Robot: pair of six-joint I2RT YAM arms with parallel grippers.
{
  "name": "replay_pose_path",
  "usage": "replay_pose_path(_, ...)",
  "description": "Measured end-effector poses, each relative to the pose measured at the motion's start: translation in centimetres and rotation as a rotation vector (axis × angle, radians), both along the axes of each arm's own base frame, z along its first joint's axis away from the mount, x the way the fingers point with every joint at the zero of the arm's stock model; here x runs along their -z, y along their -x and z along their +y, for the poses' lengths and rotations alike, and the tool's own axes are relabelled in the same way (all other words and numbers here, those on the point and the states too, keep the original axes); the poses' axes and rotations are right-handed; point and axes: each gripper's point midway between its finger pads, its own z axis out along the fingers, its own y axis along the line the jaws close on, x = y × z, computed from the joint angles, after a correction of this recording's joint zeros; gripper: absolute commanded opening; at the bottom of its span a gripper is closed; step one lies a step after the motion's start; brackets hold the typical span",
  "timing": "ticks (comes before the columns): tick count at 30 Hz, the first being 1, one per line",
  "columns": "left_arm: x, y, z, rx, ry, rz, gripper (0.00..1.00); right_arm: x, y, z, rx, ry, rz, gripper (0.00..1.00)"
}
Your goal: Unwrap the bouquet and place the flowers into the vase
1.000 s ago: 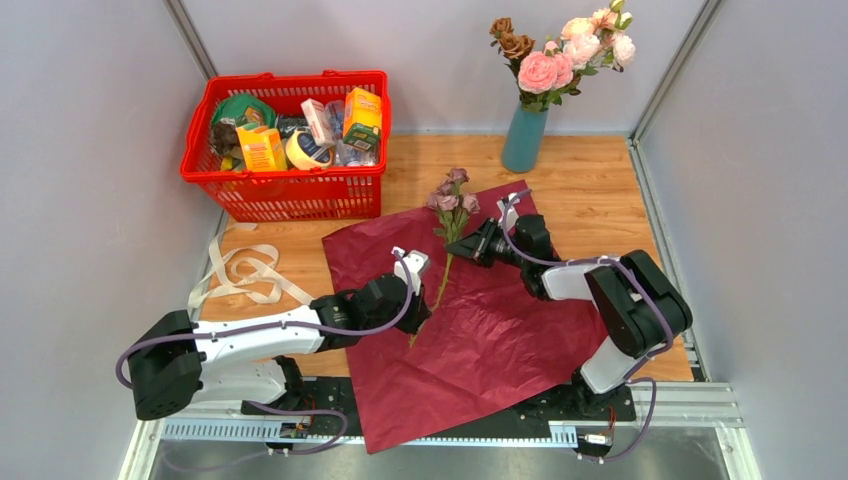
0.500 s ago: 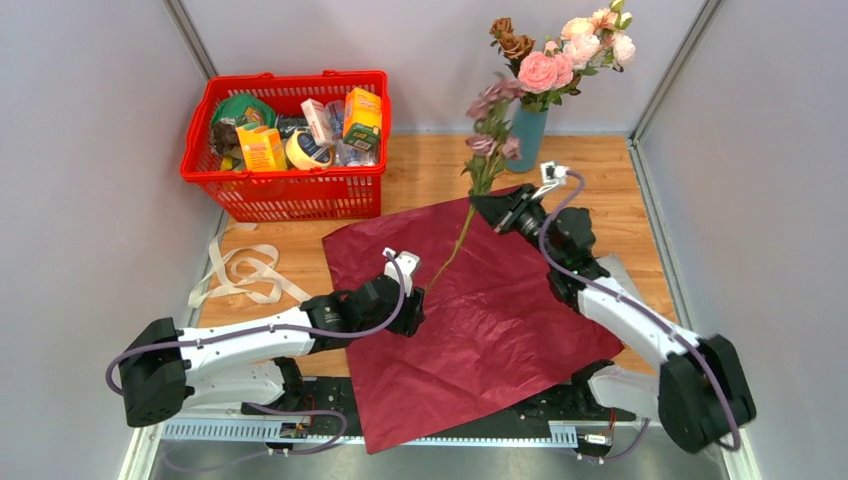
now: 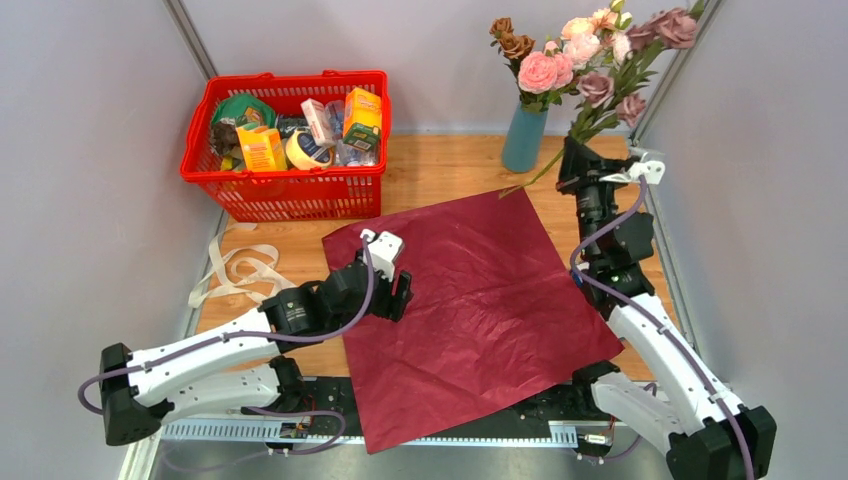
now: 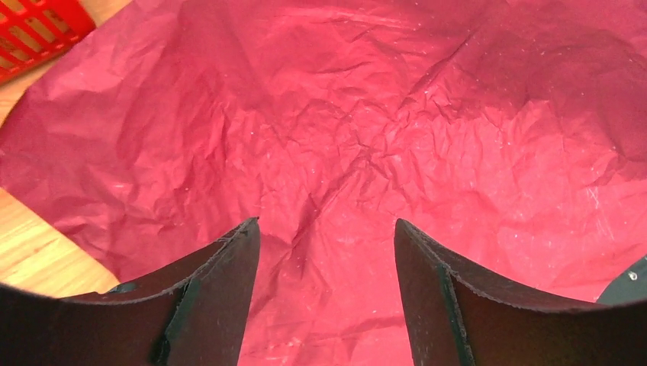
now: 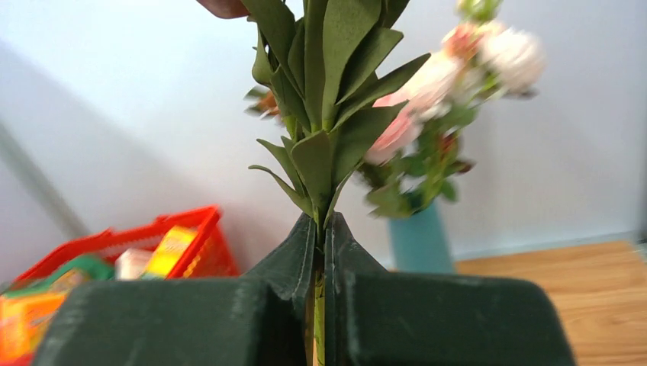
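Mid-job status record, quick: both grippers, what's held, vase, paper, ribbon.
left gripper: open, empty, above the burgundy paper
right gripper: shut on the mauve flower stem, raised just right of the vase
vase: teal, upright at the back, with pink, cream and brown blooms in it
burgundy paper: spread flat, no flowers on it
ribbon: loose, left of the paper

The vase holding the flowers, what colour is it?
The vase is plain teal-green, with no pattern; the top external view shows it best.
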Motion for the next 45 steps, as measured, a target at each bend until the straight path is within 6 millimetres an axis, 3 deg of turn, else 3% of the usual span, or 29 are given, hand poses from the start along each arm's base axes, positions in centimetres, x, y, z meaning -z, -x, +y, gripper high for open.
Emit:
replay_pose_path(7, -2.1, 0.4, 1.4, 0.027, -0.04, -0.04, 0.74, -3.4, -3.0, -5.7, 0.241, 0.038, -0.051, 0.0)
replay_pose_path(13, -2.2, 0.9, 3.3, 0.042, -0.107, -0.051, 0.74, -3.7, -7.7, -8.5, 0.354, 0.059, -0.068, 0.0)
replay_pose_path(23, -3.9, 1.4, 4.9, 0.039, -0.059, -0.112, 0.75, -4.0, -13.1, -9.1, 0.412, 0.1, -0.163, 0.0)
replay_pose_path(30, -4.9, 1.3, 5.7, 0.018, -0.028, -0.145, 0.75, -6.7, -15.7, -8.7, 0.416, 0.071, -0.243, 0.0)
replay_pose_path(33, -5.1, 1.3, 6.0, 0.008, -0.022, -0.155, 0.75, -6.9, -17.3, -8.6, 0.416, 0.065, -0.256, 0.0)
replay_pose_path(37, -5.2, 1.2, 6.2, -0.004, -0.023, -0.162, 0.75, -5.4, -19.9, -8.2, 0.411, 0.071, -0.231, 0.0)
replay_pose_path(45, -5.1, 1.1, 6.3, -0.008, -0.025, -0.163, 0.75, 1.9, -25.3, -7.2, 0.398, 0.138, -0.109, 0.0)
